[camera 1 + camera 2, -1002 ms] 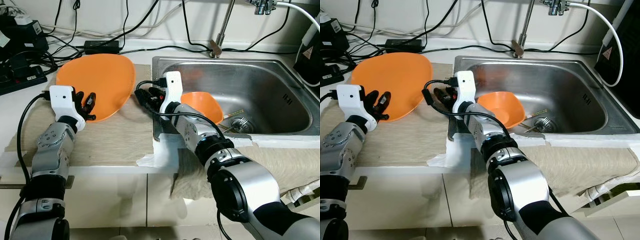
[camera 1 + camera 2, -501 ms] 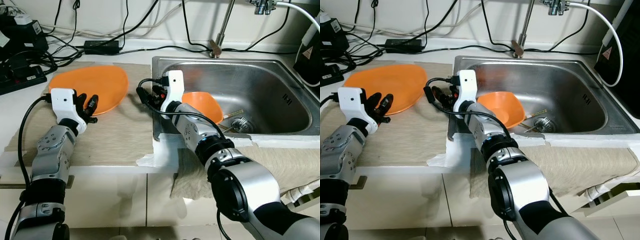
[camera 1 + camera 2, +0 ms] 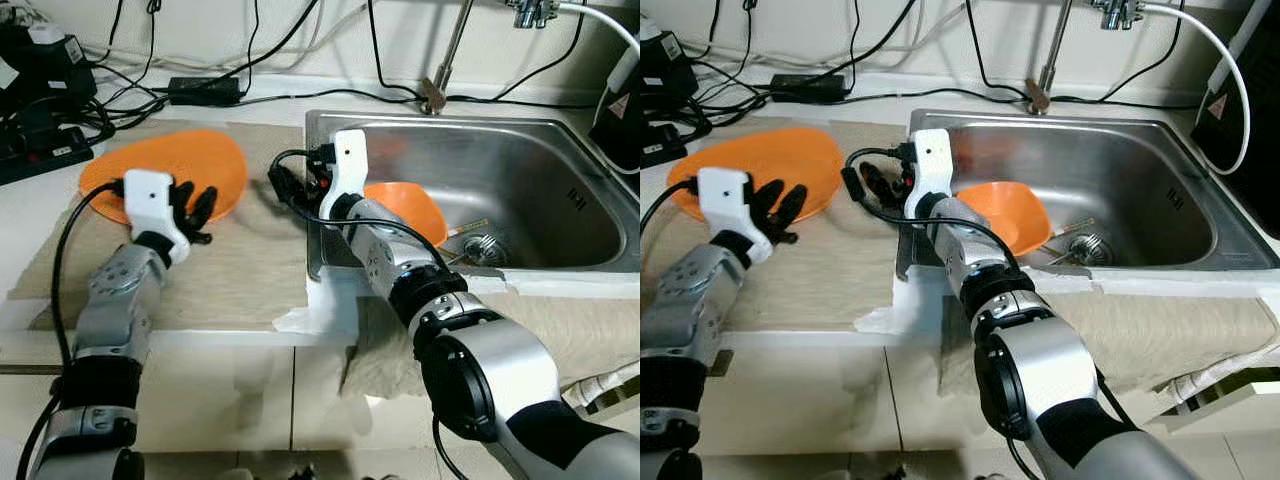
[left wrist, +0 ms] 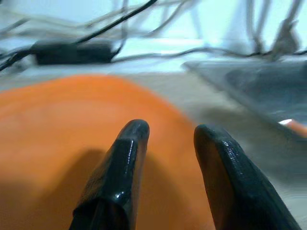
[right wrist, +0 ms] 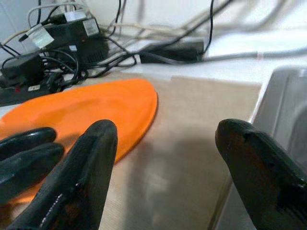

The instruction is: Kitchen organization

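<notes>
An orange plate (image 3: 170, 165) lies flat on the beige mat (image 3: 240, 270) left of the sink. My left gripper (image 3: 197, 205) hovers at the plate's near right edge. Its fingers (image 4: 124, 158) are open, with the plate (image 4: 57, 124) under them and nothing between them. My right gripper (image 3: 290, 188) is open over the mat beside the sink's left rim, pointing toward the plate (image 5: 96, 108). An orange bowl (image 3: 410, 210) sits tilted inside the steel sink (image 3: 440, 125).
A utensil (image 3: 468, 229) lies by the drain. The faucet (image 3: 445, 60) rises behind the sink. Power strips, adapters and cables (image 3: 40, 100) crowd the back left counter. A cloth (image 3: 560, 320) drapes over the counter's front right edge.
The plate went from tilted up in my left gripper to lying flat on the mat. The left gripper let go and shifted slightly right. The right arm barely moved.
</notes>
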